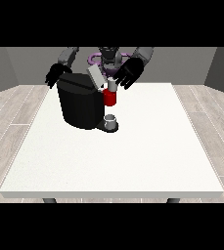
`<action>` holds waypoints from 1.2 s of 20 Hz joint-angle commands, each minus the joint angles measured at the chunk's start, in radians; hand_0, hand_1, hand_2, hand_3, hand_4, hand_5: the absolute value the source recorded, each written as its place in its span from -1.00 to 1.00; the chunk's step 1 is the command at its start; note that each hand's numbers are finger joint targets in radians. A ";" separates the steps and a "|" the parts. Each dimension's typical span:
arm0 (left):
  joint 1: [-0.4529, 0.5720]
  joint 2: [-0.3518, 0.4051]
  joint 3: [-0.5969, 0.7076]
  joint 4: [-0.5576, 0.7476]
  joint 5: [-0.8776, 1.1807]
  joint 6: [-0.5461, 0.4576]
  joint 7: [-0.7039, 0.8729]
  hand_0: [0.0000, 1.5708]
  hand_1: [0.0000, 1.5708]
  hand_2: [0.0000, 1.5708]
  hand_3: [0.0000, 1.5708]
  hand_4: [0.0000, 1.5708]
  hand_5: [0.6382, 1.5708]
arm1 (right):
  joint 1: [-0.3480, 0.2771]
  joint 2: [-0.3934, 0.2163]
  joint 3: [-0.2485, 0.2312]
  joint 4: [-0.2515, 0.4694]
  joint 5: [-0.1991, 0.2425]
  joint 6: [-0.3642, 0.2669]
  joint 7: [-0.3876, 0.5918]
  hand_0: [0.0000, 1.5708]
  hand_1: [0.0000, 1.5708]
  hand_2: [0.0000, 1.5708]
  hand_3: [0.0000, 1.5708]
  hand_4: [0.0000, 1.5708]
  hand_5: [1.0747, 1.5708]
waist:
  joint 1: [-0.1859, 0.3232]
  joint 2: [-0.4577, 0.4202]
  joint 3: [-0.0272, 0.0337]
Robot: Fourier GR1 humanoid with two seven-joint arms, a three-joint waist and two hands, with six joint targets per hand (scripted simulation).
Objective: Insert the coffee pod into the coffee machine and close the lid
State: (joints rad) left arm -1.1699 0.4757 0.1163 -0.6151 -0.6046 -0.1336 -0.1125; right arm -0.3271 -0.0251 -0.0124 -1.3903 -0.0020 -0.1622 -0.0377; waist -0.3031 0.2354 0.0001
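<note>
1. At the far, upper-left part of a white table (pixel 133 161), a black coffee machine (pixel 80 105) stands with its grey lid (pixel 96 76) raised and tilted back toward the robot (pixel 107 56).

2. Just right of the machine's body, in the upper middle of the frame, a red holder (pixel 110 98) juts from the machine's front; a small light-grey cylinder, apparently the coffee pod (pixel 112 86), sits upright in its top and pokes above the rim.

3. Below the red holder, a grey cup (pixel 111 120) rests on the machine's dark base plate, near the frame's centre.

4. The hand at the view's right (pixel 129 72) hovers just above and to the right of the pod, its dark fingers spread wide and straight, palm toward the camera. It grasps nothing. Whether a fingertip touches the pod cannot be told.

5. The hand at the view's left (pixel 57 74) hangs behind the machine's upper-left corner, partly hidden by the black body. Its fingers droop, relaxed rather than clenched, and hold nothing; contact with the machine cannot be judged.

6. Around the table, pale wood-look floor planks (pixel 11 107) run toward grey walls (pixel 221 68) at both upper corners of the frame.
</note>
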 commanded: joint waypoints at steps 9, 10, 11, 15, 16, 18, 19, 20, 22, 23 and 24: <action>0.003 -0.052 -0.024 -0.011 -0.032 0.016 -0.007 0.51 0.51 0.59 0.50 -0.36 1.00 | 0.009 -0.016 -0.038 0.013 -0.040 0.025 -0.007 -1.00 -1.00 -1.00 -1.00 -0.37 1.00 | 0.012 0.002 0.0002; 0.033 -0.054 -0.008 0.011 -0.021 0.031 -0.021 0.50 0.50 0.60 0.51 -0.37 1.00 | 0.026 -0.020 -0.021 -0.018 -0.026 0.027 0.002 -1.00 -1.00 -1.00 -1.00 -0.35 1.00 | -0.002 0.008 0.0000; -0.033 -0.049 -0.016 -0.021 -0.031 0.016 0.018 0.51 0.51 0.61 0.52 -0.37 1.00 | 0.003 -0.021 -0.061 0.053 -0.047 0.031 -0.069 -1.00 -1.00 -1.00 -1.00 -0.34 1.00 | 0.018 0.034 0.0006; 0.000 -0.016 -0.006 0.004 -0.025 -0.018 -0.044 0.52 0.52 0.62 0.53 -0.34 1.00 | 0.009 -0.013 -0.056 0.005 -0.033 -0.008 -0.022 -1.00 -1.00 -1.00 -1.00 -0.32 1.00 | 0.023 0.020 0.0001; 0.015 -0.085 -0.025 -0.007 -0.039 0.032 -0.004 0.53 0.53 0.63 0.54 -0.34 1.00 | -0.008 -0.023 -0.070 0.026 -0.051 0.012 -0.036 -1.00 -1.00 -1.00 -1.00 -0.33 1.00 | 0.027 0.015 0.0003; -0.031 -0.054 -0.013 0.012 -0.037 -0.008 0.020 0.48 0.48 0.58 0.51 -0.36 1.00 | -0.041 -0.017 -0.054 0.009 -0.034 -0.011 0.022 -1.00 -1.00 -1.00 -1.00 -0.39 1.00 | 0.020 0.016 0.0001; 0.011 -0.089 -0.035 -0.006 -0.044 -0.014 0.026 0.48 0.48 0.58 0.50 -0.37 1.00 | 0.007 -0.018 -0.067 0.042 -0.041 -0.003 -0.022 -1.00 -1.00 -1.00 -1.00 -0.36 1.00 | 0.052 -0.032 0.0004; 0.023 -0.057 -0.014 0.004 -0.034 -0.006 -0.010 0.51 0.51 0.59 0.51 -0.38 1.00 | 0.065 0.000 -0.049 0.023 -0.039 0.010 -0.081 -1.00 -1.00 -1.00 -1.00 -0.41 1.00 | 0.023 -0.004 0.0003; -0.001 -0.035 -0.010 0.015 -0.045 -0.002 -0.013 0.54 0.54 0.61 0.52 -0.37 1.00 | 0.006 -0.023 -0.052 0.005 -0.047 0.022 -0.029 -1.00 -1.00 -1.00 -1.00 -0.43 1.00 | 0.013 0.029 0.0001; -0.009 -0.045 -0.012 0.019 -0.042 -0.027 0.005 0.56 0.56 0.62 0.53 -0.38 1.00 | 0.013 -0.022 -0.040 0.006 -0.030 0.012 -0.007 -1.00 -1.00 -1.00 -1.00 -0.42 1.00 | 0.014 0.005 0.0001; -0.003 -0.026 -0.008 0.024 -0.037 -0.041 -0.025 0.57 0.57 0.63 0.52 -0.38 1.00 | 0.021 0.023 -0.027 0.000 -0.009 -0.043 -0.037 -1.00 -1.00 -1.00 -1.00 -0.43 1.00 | 0.025 0.022 0.0000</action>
State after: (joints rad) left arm -1.1717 0.4342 0.1047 -0.6041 -0.6424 -0.1456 -0.1243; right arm -0.3171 -0.0324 -0.0551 -1.3840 -0.0324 -0.1659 -0.0605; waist -0.2833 0.2504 0.0004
